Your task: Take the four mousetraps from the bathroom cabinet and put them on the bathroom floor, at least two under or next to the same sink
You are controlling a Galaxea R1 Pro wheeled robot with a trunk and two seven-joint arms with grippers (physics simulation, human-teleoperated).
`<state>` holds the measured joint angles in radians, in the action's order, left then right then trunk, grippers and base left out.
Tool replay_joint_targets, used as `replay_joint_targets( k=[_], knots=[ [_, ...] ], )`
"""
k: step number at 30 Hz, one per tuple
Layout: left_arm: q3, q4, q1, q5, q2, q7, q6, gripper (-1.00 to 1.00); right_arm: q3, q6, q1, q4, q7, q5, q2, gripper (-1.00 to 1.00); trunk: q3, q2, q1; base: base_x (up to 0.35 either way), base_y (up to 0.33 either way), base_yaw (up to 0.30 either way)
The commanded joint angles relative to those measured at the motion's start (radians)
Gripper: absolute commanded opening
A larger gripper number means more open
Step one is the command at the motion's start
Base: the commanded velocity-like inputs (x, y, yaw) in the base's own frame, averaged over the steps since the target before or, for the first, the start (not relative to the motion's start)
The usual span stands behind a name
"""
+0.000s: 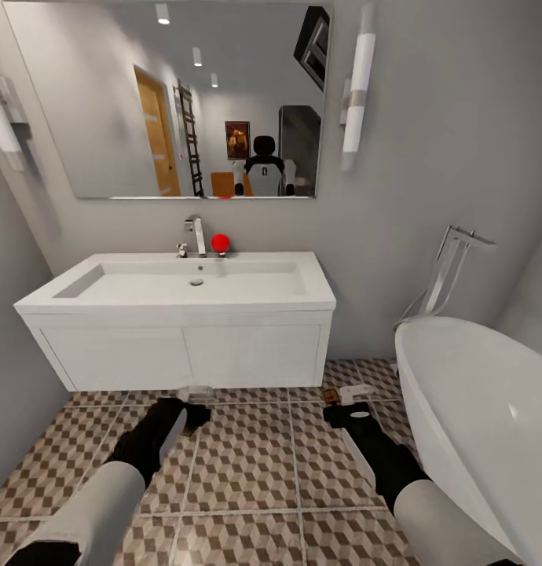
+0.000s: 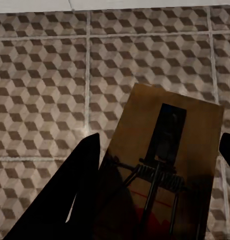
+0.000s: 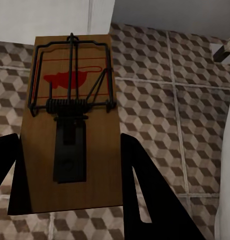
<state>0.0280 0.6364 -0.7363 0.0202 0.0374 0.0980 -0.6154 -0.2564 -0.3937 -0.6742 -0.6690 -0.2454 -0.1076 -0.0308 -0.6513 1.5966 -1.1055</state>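
Each gripper holds one mousetrap low over the bathroom floor (image 1: 247,456). In the left wrist view, my left gripper (image 2: 160,142) is shut on a brown mousetrap (image 2: 165,170) whose board sits between the dark fingers (image 2: 77,192). My right gripper (image 3: 69,140) is shut on another mousetrap (image 3: 70,115) with a red spot and a wire bar. From the head, the left gripper (image 1: 191,409) hangs just in front of the white vanity under the bathroom sink (image 1: 184,284). The right gripper (image 1: 343,410) is past the vanity's right end, its mousetrap (image 1: 334,395) showing at the fingertips.
A white oval bathtub (image 1: 483,424) fills the right side, close to my right arm, with a chrome floor tap (image 1: 448,271) behind it. A mirror (image 1: 184,102) hangs above the sink. A grey wall closes the left side. Patterned tiles stretch between my arms.
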Motion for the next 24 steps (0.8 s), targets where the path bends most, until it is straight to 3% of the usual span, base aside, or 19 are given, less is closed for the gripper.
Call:
replay_joint_targets(
  k=[1,3,5,9,12,14,19,24],
  knots=[
    [0.003,0.035,-0.002,0.002,0.001,0.006,-0.039,-1.0,-0.006,-0.004,-0.001,-0.001,-0.014,-0.013,0.0,-1.0,-0.001,0.0,0.0,0.0,0.0,0.0],
    [0.003,0.138,-0.02,-0.002,0.008,0.011,-0.117,-1.0,-0.006,-0.004,-0.001,-0.001,-0.014,-0.013,-0.001,-1.0,-0.001,0.0,0.0,0.0,0.0,0.0],
    [0.003,0.172,-0.052,-0.006,0.013,0.026,-0.145,-1.0,-0.006,-0.004,-0.001,-0.001,-0.014,-0.014,-0.001,-1.0,-0.001,0.0,0.0,0.0,0.0,0.0],
    [0.003,0.082,-0.145,-0.012,0.019,0.105,-0.168,-1.0,-0.006,-0.004,-0.001,-0.001,-0.014,-0.014,-0.002,-1.0,-0.001,0.0,0.0,0.0,0.0,0.0],
    [0.003,0.001,-0.179,-0.016,0.019,0.132,-0.162,-1.0,-0.006,-0.004,-0.001,0.0,-0.014,-0.014,-0.003,-1.0,-0.001,0.0,0.0,0.0,0.0,0.0],
    [0.004,-0.037,-0.186,-0.016,0.019,0.138,-0.131,-1.0,-0.007,-0.004,-0.001,0.0,-0.014,-0.014,-0.003,-1.0,-0.001,0.0,0.0,0.0,0.0,0.0],
    [0.01,-0.188,-0.194,-0.017,0.034,0.139,0.119,-1.0,-0.006,-0.004,-0.001,0.0,-0.013,-0.014,-0.003,-1.0,-0.001,0.0,0.0,0.0,0.0,0.0],
    [0.014,-0.339,-0.195,-0.017,0.05,0.137,0.313,-1.0,-0.007,-0.004,-0.001,0.0,-0.012,-0.014,-0.003,-1.0,-0.001,0.0,0.0,0.0,0.0,0.0]
  ],
)
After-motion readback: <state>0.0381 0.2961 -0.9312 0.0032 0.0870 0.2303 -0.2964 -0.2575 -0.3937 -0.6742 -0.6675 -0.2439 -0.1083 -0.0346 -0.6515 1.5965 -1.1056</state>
